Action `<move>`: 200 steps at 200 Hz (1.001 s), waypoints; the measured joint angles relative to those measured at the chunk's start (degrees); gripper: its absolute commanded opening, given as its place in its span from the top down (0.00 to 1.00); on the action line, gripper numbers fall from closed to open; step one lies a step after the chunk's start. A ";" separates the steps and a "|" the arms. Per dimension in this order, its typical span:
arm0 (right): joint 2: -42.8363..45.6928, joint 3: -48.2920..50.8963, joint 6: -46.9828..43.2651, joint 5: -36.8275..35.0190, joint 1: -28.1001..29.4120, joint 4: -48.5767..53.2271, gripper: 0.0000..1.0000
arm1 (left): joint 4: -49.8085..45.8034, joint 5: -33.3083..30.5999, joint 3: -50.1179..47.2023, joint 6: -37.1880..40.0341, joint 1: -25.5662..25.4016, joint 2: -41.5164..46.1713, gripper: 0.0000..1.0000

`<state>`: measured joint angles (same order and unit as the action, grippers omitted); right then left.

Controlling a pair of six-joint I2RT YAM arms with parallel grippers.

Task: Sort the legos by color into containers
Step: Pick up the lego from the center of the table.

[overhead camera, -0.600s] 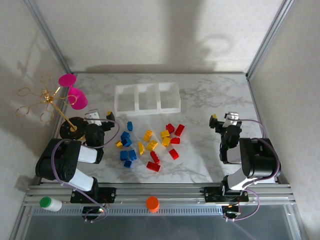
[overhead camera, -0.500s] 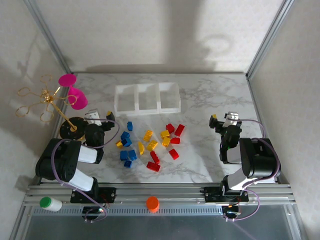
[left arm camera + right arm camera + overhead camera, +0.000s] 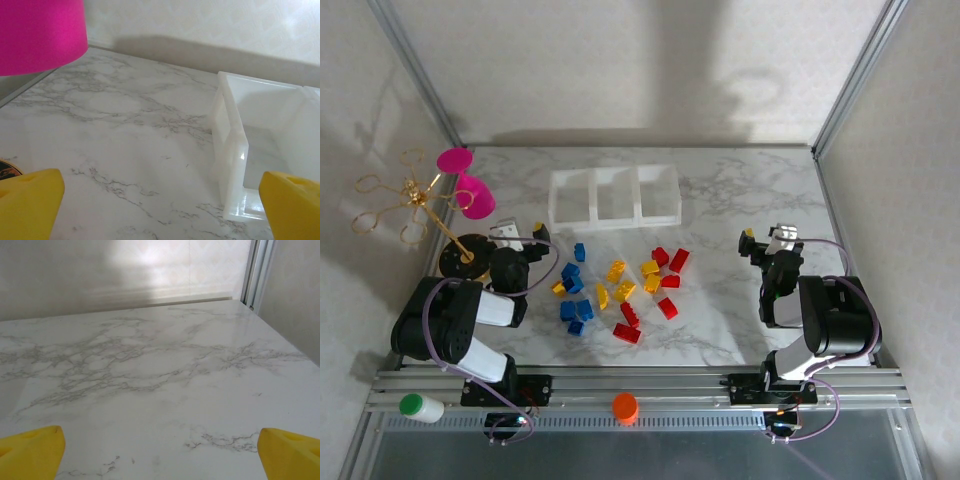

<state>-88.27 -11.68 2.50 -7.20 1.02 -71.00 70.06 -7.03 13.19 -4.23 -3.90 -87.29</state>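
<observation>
The legos lie loose on the marble table in the top view: blue ones (image 3: 574, 296) to the left, yellow ones (image 3: 620, 280) in the middle, red ones (image 3: 663, 270) to the right. Behind them stand the containers (image 3: 615, 195), three joined translucent white bins with nothing inside. My left gripper (image 3: 520, 236) rests open left of the bricks. In its wrist view the left gripper (image 3: 160, 210) holds nothing, and the nearest bin (image 3: 231, 150) stands ahead on the right. My right gripper (image 3: 765, 238) stands open right of the bricks. In the right wrist view its yellow fingertips (image 3: 30, 450) frame bare marble.
A gold wire stand (image 3: 415, 205) with a pink cup (image 3: 468, 190) stands at the far left; the pink cup (image 3: 40, 35) hangs above my left gripper. An orange cap (image 3: 625, 406) and a green-capped bottle (image 3: 420, 407) lie on the front rail. A metal frame post (image 3: 257, 270) marks the right back corner.
</observation>
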 measured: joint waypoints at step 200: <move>9.75 -5.81 0.52 0.79 0.00 13.09 0.01 | -10.84 -0.90 2.14 2.21 -3.91 11.26 0.01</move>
<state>-78.52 -17.50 3.03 -6.42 1.02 -57.91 59.22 -7.92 15.33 -2.02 -7.81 -76.03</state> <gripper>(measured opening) 0.988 0.994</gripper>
